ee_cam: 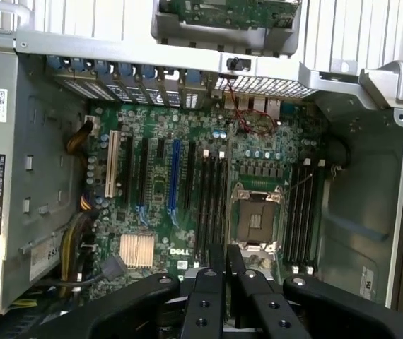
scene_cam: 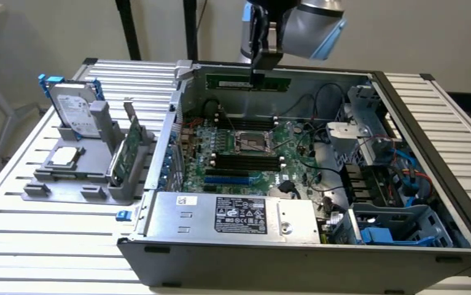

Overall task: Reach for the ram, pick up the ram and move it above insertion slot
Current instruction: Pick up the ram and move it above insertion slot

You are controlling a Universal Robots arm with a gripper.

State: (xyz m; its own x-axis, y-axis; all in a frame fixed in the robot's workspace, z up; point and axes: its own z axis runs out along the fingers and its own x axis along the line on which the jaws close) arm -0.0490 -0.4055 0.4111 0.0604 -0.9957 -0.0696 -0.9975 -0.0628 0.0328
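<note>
My gripper (scene_cam: 257,71) hangs over the far side of the open computer case (scene_cam: 301,258), shut on the ram (scene_cam: 233,81). The ram is a long narrow green stick held level, just above the case's back wall. In the wrist view the black fingers (ee_cam: 208,289) stand close together, and the ram (ee_cam: 228,222) runs out from between them edge-on as a thin line over the motherboard (ee_cam: 159,176). The black memory slots (scene_cam: 247,161) lie below, beside the CPU socket (scene_cam: 256,140). Two groups of these slots (ee_cam: 212,201) flank the socket (ee_cam: 258,219).
On the exterior view's left a grey stand (scene_cam: 51,184) carries a silver hard drive with blue rails (scene_cam: 75,110), a wider green expansion card (scene_cam: 129,147) and a chip (scene_cam: 65,157). Inside the case are the power supply (scene_cam: 235,212), cables (scene_cam: 325,98) and drive bays (scene_cam: 391,221).
</note>
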